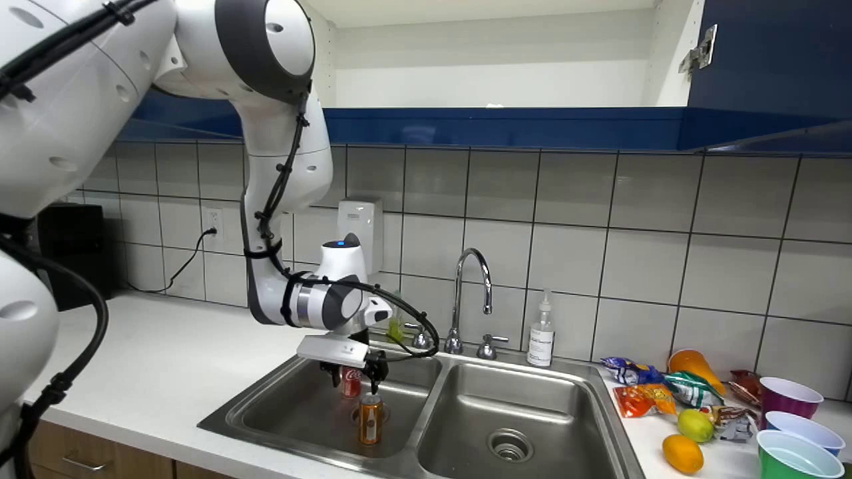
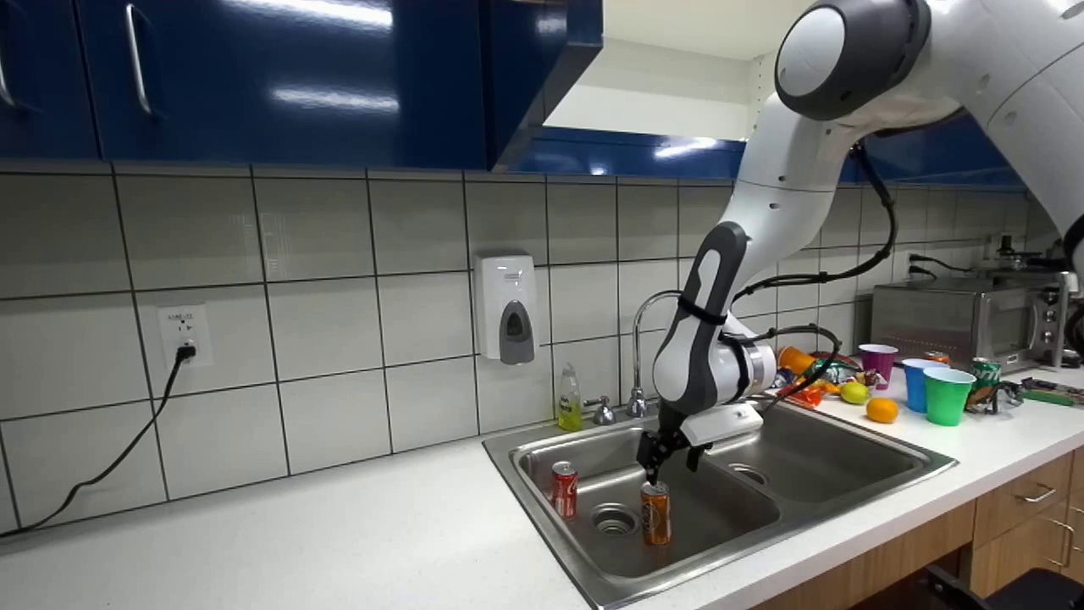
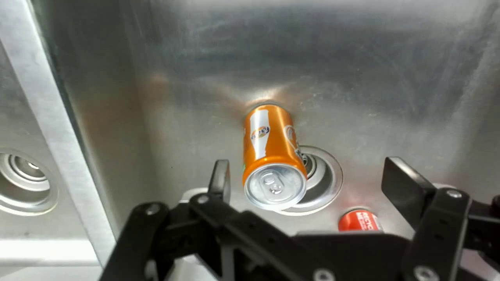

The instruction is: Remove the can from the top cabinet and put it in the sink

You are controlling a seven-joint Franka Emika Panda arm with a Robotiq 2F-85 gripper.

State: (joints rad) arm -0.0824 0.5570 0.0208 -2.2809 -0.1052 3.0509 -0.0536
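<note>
Spreading below, the sink [image 1: 426,416] holds what the task wants there. Over it hangs the gripper [image 3: 312,183], jaws wide apart, gripping nothing; just beneath, off-centre to their gap, the orange can [image 3: 272,150] stands upright in one basin [image 2: 608,483] (axis vertical, so rising straight up should spare it).

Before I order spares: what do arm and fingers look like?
Rounded white robot arm with dark-grey trim; black cables strapped along it by black bands. Small blue light on the wrist, white rectangular housing below. Jointed black fingers with flat, blocky tips and silver screw heads.
</note>
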